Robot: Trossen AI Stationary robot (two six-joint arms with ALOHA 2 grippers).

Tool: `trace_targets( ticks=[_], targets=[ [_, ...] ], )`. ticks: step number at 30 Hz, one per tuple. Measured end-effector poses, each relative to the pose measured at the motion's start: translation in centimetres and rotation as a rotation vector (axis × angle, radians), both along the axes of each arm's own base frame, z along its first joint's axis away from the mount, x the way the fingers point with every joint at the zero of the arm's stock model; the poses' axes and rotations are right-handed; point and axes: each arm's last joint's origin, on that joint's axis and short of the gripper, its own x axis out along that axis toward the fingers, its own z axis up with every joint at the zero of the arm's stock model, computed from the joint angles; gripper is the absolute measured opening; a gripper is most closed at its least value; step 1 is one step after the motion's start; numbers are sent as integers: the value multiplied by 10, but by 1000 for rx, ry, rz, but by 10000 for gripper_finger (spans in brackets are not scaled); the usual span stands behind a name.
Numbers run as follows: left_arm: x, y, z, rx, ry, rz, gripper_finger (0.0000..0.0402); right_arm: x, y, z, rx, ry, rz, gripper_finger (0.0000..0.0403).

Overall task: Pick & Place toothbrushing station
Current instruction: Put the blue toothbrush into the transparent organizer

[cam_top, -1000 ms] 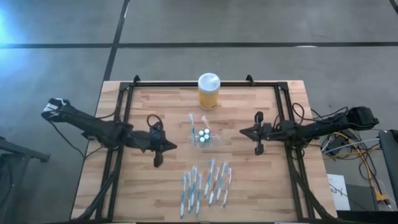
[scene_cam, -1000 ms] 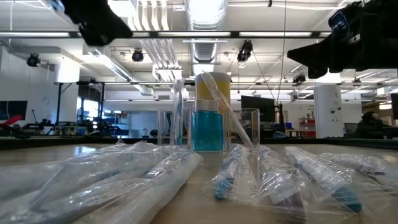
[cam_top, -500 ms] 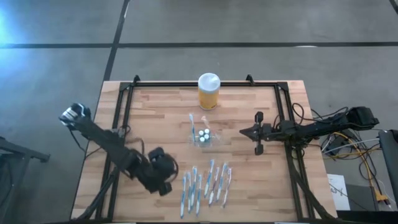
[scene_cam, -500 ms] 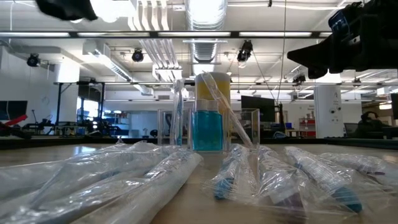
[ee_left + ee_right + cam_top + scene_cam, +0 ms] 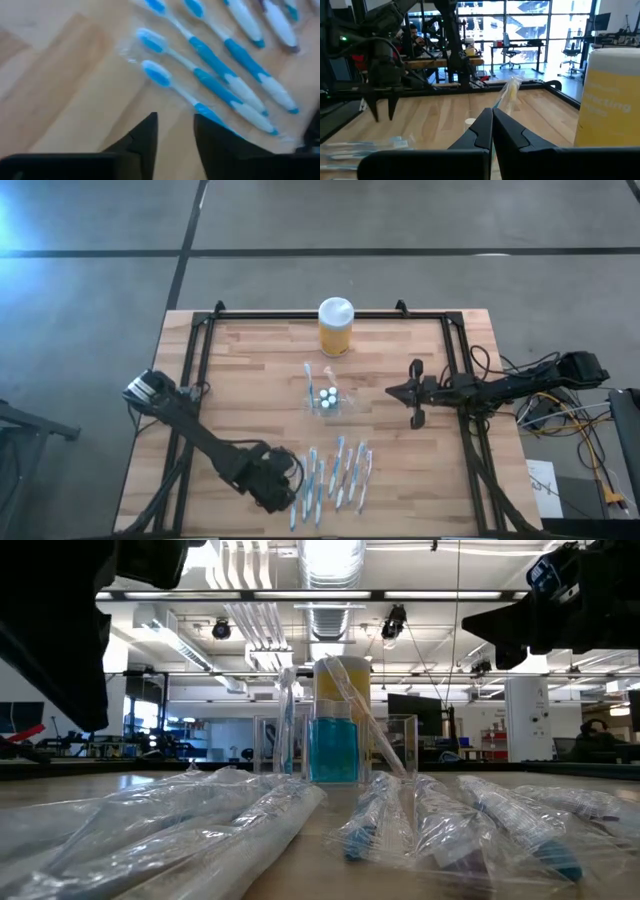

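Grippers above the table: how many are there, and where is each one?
2. The left gripper hangs open near the front edge, over the wrapped toothbrushes. The right gripper is shut, to the right of the clear holder. None seems hidden.

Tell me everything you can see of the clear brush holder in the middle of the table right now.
The holder is a small, low piece of see-through plastic with joined cup-like compartments. It stands upright near the table's middle, between the yellow jar and the row of wrapped toothbrushes. One wrapped brush leans out of it at a slant; from above, white round tops show inside. Nothing grips it: neither tool touches it.
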Motion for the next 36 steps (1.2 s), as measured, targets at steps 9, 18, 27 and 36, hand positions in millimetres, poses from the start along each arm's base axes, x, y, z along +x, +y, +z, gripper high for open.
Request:
trace_targets(
  ticks=[9, 18, 27, 36],
  targets=[
    [22, 9, -12, -104, 73, 58, 231, 0, 0, 0, -7, 4, 0, 8],
    [37, 14, -22, -131, 107, 108, 233, 0, 0, -1, -8, 7, 2, 8],
    [57, 1, -31, -96, 205, 71, 232, 0, 0, 0, -5, 6, 3, 8],
    [65, 0, -37, -3, 341, 19, 230, 0, 0, -1, -6, 6, 3, 8]
  ],
)
